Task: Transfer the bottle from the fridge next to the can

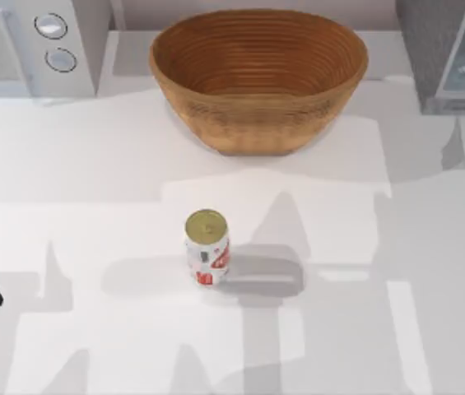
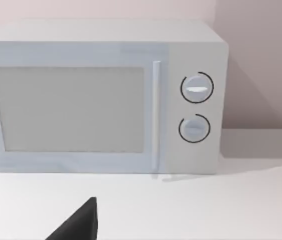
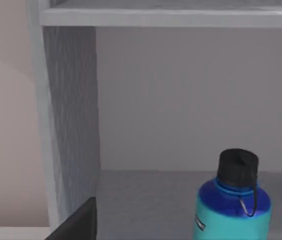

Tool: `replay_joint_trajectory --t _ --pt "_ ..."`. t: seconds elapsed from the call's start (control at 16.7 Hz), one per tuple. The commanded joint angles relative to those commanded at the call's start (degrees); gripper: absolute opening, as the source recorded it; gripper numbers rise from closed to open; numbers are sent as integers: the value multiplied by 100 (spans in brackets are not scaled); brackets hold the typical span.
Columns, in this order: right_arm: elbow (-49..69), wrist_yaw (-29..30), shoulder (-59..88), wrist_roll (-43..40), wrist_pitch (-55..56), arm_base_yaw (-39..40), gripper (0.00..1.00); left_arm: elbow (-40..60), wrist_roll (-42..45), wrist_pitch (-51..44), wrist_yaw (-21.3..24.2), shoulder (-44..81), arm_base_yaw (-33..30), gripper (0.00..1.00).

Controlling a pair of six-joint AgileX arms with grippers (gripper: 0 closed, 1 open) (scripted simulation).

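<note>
Inside the fridge (image 3: 71, 100) stands the bottle (image 3: 233, 210); approach level, below its cap; the jaws' state I cannot tell.

A white table (image 1: 92, 173) is seen carrying a can (image 1: 206, 247) upright near its middle, a woven basket (image 1: 258, 78) at the far edge, a microwave (image 1: 39, 41) and fridge (image 1: 446, 49) at the far corners.

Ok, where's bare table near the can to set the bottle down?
Bare table lies on both sides of the can and in front of it, toward the top view's lower edge. Behind it, a strip stays free before the basket. The back is crowded: microwave left, fridge right. The bottle stands inside the fridge.
</note>
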Motion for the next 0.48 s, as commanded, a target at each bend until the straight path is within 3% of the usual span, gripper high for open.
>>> replay_joint_trajectory --t 0.48 --pt "1753 -366 4237 17 2182 -413 100 0 0 0 0 0 0 100"
